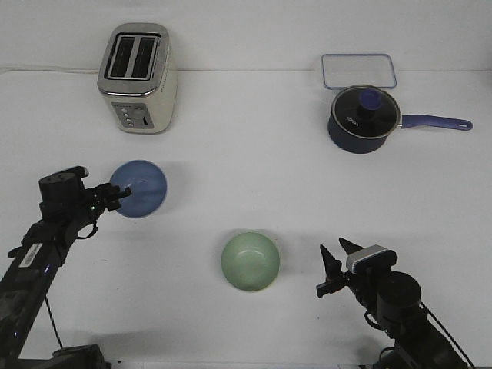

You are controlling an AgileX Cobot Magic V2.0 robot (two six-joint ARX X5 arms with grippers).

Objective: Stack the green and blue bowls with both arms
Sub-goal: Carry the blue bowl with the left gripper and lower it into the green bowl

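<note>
The light blue bowl (142, 187) is at the left of the white table. My left gripper (118, 197) is at its left rim, and its fingers overlap the rim and look closed on it. The pale green bowl (250, 261) sits upright on the table near the front middle. My right gripper (333, 247) is a short way to the right of the green bowl, apart from it, with its jaws spread open and nothing between them.
A cream toaster (139, 79) stands at the back left. A dark navy lidded saucepan (364, 118) with a long handle is at the back right. A clear rectangular container (359, 70) lies just behind it.
</note>
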